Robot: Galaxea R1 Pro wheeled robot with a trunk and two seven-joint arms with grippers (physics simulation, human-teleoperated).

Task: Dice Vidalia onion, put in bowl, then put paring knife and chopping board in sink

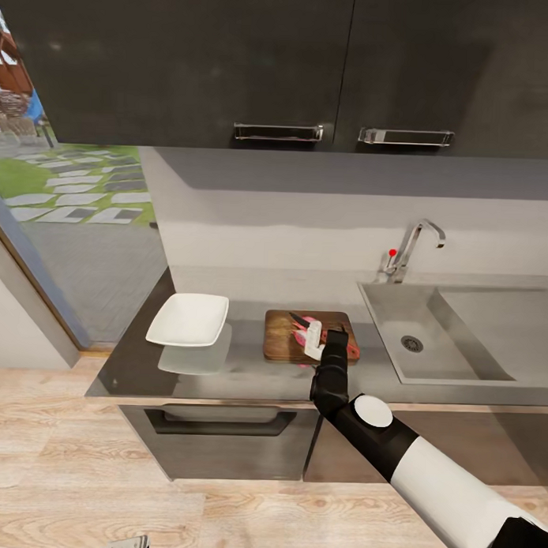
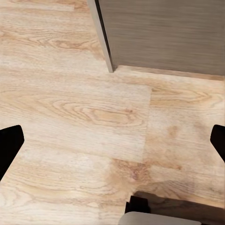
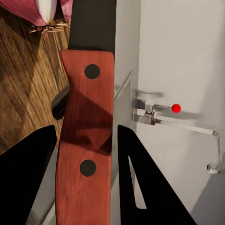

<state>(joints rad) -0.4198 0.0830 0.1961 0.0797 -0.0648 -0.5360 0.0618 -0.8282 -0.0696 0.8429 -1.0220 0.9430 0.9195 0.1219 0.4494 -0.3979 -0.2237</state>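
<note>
Jaws: our right gripper pinches the paring knife by its red handle over the chopping board; our left gripper hangs spread above floor. Onion: cut, on board. Risk: pieces rolling off the board's rim. Room: bowl left of board, sink right.

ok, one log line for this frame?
right gripper: shut on paring knife | over chopping board | Vidalia onion: cut, on board | bowl: empty | left gripper: open, over floor
</note>
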